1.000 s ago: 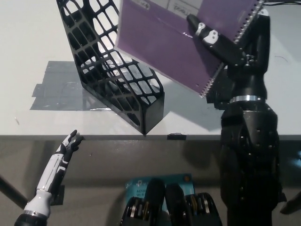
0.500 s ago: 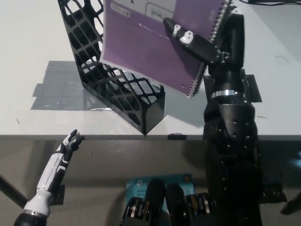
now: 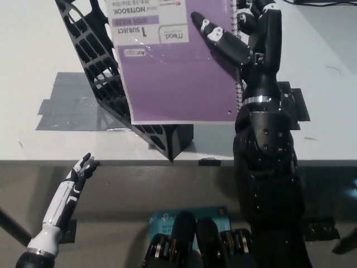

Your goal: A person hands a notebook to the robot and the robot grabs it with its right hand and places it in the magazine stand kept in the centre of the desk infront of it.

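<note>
Gripping the notebook (image 3: 178, 84), right hand (image 3: 245, 39) closed.

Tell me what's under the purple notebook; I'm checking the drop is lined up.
The black magazine stand shows below the notebook held by the right hand. Its opening is covered.

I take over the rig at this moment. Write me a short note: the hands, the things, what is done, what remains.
Right hand: shut on the purple notebook, gripping it near the spiral edge, held above the desk.
Left hand: resting at lower left, below the desk edge, open, holding nothing.
Magazine stand: black, on the desk, partly hidden behind the notebook.
Done: notebook taken from the person.
Left: lower it into the stand, then release.
</note>
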Controlling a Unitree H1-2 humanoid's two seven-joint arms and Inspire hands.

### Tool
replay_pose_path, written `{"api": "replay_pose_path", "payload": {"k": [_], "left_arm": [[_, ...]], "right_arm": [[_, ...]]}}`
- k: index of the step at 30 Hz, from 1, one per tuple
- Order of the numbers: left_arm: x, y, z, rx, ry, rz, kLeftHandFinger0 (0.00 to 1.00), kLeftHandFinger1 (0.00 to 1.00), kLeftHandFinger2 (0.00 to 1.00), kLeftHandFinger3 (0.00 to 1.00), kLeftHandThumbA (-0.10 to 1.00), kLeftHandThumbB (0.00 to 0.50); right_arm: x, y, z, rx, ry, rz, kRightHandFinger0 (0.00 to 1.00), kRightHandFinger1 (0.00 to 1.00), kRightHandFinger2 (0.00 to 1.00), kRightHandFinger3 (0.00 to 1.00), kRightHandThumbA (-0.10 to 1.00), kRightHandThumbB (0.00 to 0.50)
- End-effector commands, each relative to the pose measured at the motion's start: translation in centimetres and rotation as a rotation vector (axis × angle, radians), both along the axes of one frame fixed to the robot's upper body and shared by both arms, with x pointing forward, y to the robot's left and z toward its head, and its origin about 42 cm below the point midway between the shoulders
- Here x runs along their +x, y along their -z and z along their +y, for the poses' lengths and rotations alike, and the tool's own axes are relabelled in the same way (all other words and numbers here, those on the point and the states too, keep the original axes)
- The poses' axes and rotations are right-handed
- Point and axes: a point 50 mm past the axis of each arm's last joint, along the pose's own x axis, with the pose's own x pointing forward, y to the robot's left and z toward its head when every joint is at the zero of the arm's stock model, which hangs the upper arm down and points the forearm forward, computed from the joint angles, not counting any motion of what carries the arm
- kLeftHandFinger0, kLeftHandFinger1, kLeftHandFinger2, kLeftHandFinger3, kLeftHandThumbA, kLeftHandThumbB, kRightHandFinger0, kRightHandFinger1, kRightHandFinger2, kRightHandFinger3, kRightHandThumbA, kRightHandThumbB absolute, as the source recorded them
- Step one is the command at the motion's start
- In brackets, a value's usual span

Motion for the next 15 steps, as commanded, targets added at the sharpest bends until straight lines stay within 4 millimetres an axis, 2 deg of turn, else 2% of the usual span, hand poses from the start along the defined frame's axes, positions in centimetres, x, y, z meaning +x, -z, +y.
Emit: {"api": "replay_pose_path", "payload": {"k": [1, 4, 15], "left_arm": [[1.7, -2.4, -0.3, 0.023, 0.045, -0.096, 1.00, 1.00, 1.00, 1.00, 1.00, 0.500], [1.6, -2.4, -0.3, 0.025, 0.045, -0.095, 1.00, 1.00, 1.00, 1.00, 1.00, 0.500], [1.5, -2.2, -0.3, 0.025, 0.040, -0.091, 1.00, 1.00, 1.00, 1.00, 1.00, 0.500]], "right_arm": [[-0.3, -4.5, 0.6, 0.090, -0.011, -0.188, 0.00, 0.00, 0.24, 0.29, 0.90, 0.000], [-0.4, -4.9, 0.1, 0.118, 0.003, -0.195, 0.00, 0.00, 0.20, 0.19, 0.91, 0.014], [-1.4, -6.1, -1.0, 0.164, 0.012, -0.228, 0.00, 0.00, 0.21, 0.06, 0.90, 0.024]]}}
